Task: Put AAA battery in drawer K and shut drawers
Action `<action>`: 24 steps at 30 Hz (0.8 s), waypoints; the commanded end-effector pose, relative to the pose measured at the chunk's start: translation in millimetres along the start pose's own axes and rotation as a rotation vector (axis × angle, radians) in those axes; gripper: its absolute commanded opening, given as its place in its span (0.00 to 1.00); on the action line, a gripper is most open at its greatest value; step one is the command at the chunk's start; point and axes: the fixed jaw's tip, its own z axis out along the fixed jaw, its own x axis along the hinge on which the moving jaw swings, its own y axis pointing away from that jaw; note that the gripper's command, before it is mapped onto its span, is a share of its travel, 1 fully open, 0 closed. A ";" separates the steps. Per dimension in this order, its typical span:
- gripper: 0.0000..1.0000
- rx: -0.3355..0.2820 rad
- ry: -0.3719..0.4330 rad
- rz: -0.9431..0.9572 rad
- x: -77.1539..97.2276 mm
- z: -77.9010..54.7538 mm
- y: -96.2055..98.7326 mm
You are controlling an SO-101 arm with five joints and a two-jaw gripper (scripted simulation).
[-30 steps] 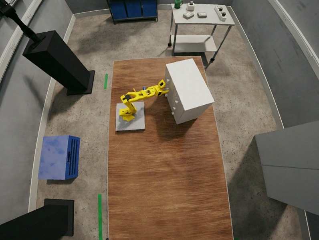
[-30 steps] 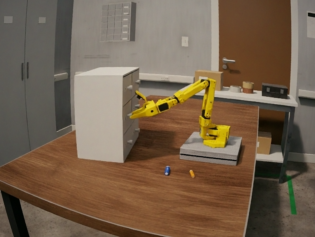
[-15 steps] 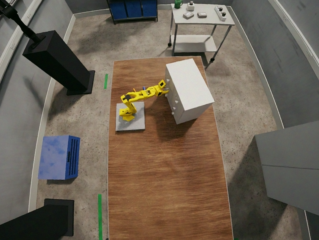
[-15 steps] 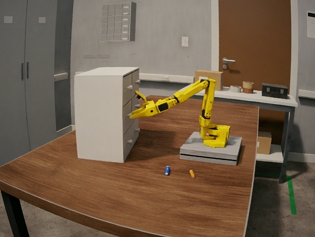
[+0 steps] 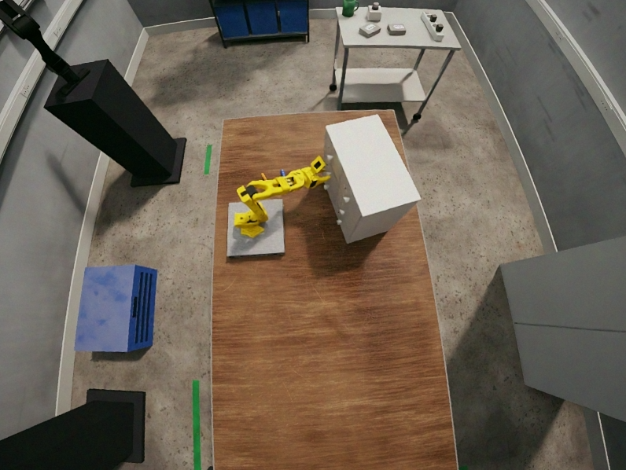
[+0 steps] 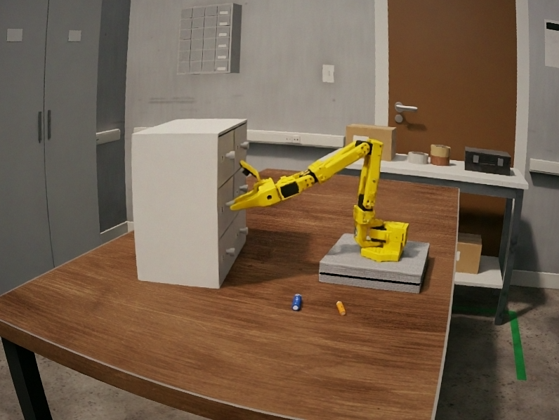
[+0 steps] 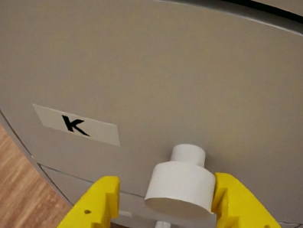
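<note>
The white chest [image 5: 371, 174] stands upright on the table with all drawers shut; it also shows in the exterior view [image 6: 189, 199]. In the wrist view the drawer front carries the label K [image 7: 76, 125], with its round white knob [image 7: 179, 187] below it. My gripper [image 7: 167, 181] straddles this knob: the right finger touches it and a small gap stays on the left. The gripper reaches the chest front in the top and exterior views [image 5: 323, 179] [image 6: 232, 205]. A slim orange battery [image 6: 340, 307] and a thicker blue cylinder [image 6: 296, 301] lie on the table in front of the arm's base.
The arm's grey base pad [image 6: 375, 264] sits near the table's edge. A cart [image 5: 397, 35] and black stands are on the floor around the table.
</note>
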 end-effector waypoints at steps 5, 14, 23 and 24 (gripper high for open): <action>0.11 0.010 -0.003 0.009 -0.2 2.2 -3.4; 0.06 0.010 -0.003 0.009 -0.2 2.2 -3.4; 0.00 0.010 -0.003 0.009 -0.2 2.2 -3.4; 0.00 0.010 -0.003 0.009 -0.2 2.2 -3.4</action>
